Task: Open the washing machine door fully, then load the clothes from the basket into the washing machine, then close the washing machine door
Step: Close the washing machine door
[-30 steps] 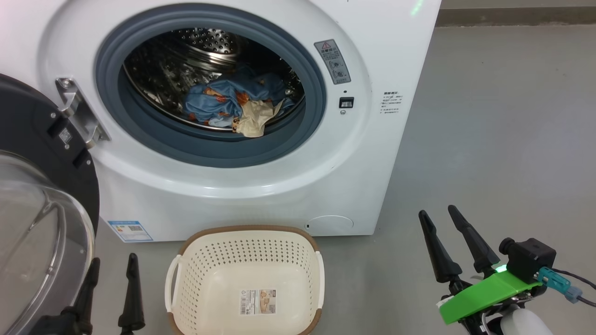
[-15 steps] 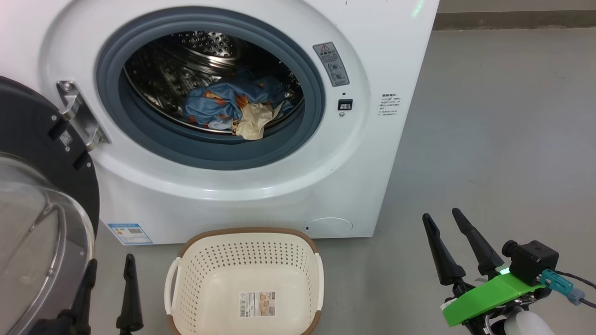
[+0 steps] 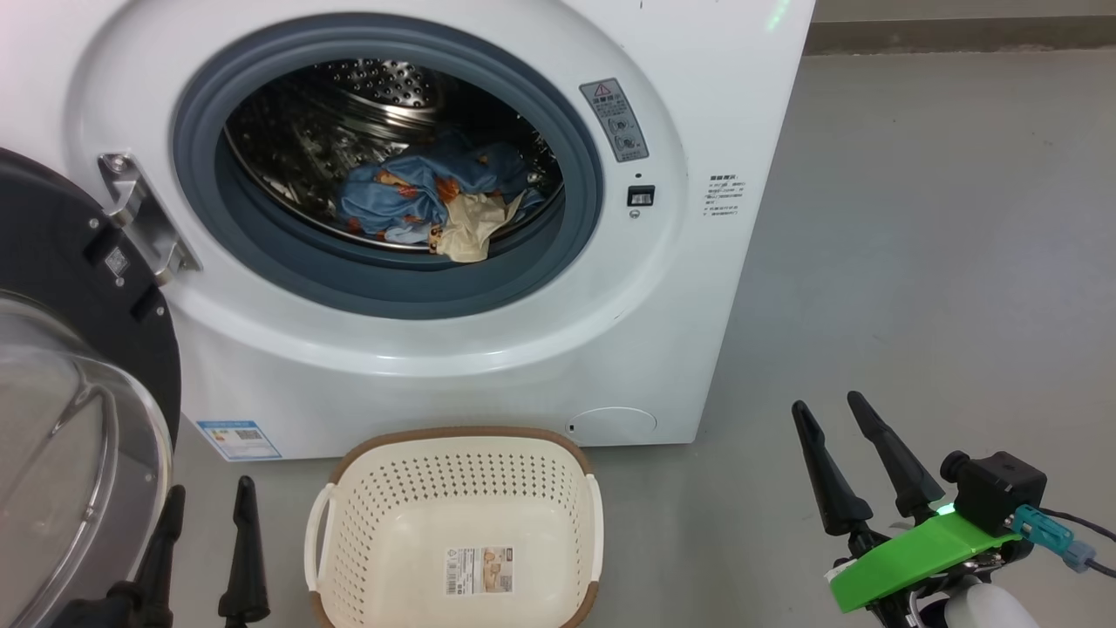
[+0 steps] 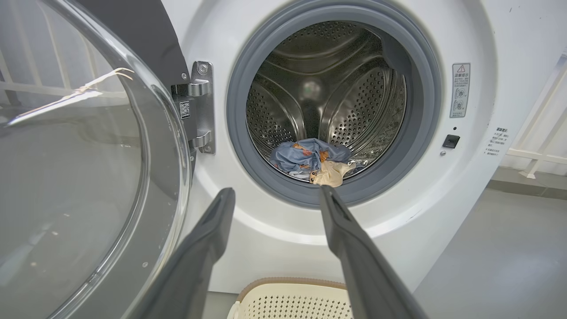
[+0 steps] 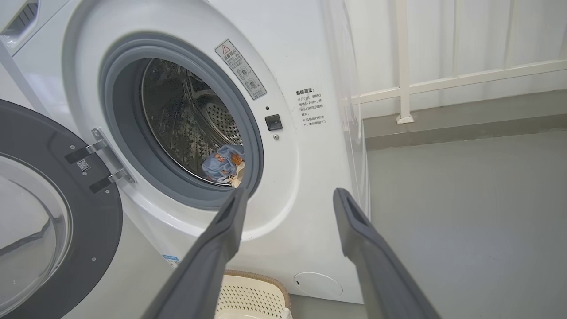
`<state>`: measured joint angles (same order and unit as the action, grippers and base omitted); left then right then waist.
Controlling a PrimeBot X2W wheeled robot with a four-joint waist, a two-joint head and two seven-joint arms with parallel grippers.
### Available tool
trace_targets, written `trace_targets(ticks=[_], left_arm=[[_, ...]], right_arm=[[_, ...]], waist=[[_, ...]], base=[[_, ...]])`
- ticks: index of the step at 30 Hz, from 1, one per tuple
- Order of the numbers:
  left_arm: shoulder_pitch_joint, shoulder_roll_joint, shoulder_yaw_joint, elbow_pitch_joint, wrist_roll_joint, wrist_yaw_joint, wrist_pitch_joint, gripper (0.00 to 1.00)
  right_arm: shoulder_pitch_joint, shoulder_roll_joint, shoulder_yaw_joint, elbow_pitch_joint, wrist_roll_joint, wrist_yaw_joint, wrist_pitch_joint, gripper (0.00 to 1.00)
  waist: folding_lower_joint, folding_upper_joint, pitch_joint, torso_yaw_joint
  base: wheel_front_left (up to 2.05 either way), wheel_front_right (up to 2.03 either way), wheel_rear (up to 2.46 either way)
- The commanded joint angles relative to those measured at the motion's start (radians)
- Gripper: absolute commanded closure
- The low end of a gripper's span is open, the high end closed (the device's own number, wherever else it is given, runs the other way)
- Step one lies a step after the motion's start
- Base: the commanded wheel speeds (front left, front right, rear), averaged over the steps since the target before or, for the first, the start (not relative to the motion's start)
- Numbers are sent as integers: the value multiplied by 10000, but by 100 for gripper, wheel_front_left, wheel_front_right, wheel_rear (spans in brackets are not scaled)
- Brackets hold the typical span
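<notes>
The washing machine (image 3: 488, 366) stands on the grey floor (image 3: 915, 262). Its door (image 3: 57, 235) is swung wide to the left on a steel hinge (image 3: 139, 214), the glass bowl bulging toward the robot. The clothes (image 3: 418, 196), a blue bundle with orange prints and a cream piece, lie at the bottom front of the steel drum (image 3: 384, 83), inside the grey-blue gasket (image 3: 580, 183). The cream piece hangs toward the drum's lip. The basket (image 3: 453, 433) sits on the floor just in front of the machine, below the opening, with a label sticker (image 3: 479, 569) on its bottom. The left jaws are released and grasp nothing, their fingers (image 3: 247, 558) low between the door's glass and the basket. The right jaws are likewise spread and empty. Their fingers (image 3: 824, 475) point up over the floor, well to the right of the basket and near the machine's front corner.
</notes>
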<state>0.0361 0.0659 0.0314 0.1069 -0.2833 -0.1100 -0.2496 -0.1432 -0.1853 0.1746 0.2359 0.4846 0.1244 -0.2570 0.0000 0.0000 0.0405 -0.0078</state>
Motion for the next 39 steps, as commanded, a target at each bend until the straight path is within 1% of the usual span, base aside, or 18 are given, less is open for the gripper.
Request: trace_targets(ticks=[1, 28, 33, 39], left_arm=[[-268, 117, 372, -202, 36, -64, -122, 0], [-289, 64, 472, -180, -108, -185, -122, 0], [-256, 59, 494, -280, -78, -193, -122, 0], [-245, 51, 508, -288, -47, -197, -122, 0]], right_arm=[[-119, -64, 132, -253, -51, 63, -48, 0], [-106, -21, 84, -227, -23, 63, -48, 0], [-115, -19, 85, -210, -6, 63, -48, 0], [-119, -20, 83, -193, 4, 63, -48, 0]], waist=[[0, 0, 8, 5], [0, 0, -29, 31], [0, 0, -31, 15], [0, 0, -32, 4]], base=[[0, 0, 0], [-2, 1, 0], [-68, 67, 1], [-142, 135, 7]])
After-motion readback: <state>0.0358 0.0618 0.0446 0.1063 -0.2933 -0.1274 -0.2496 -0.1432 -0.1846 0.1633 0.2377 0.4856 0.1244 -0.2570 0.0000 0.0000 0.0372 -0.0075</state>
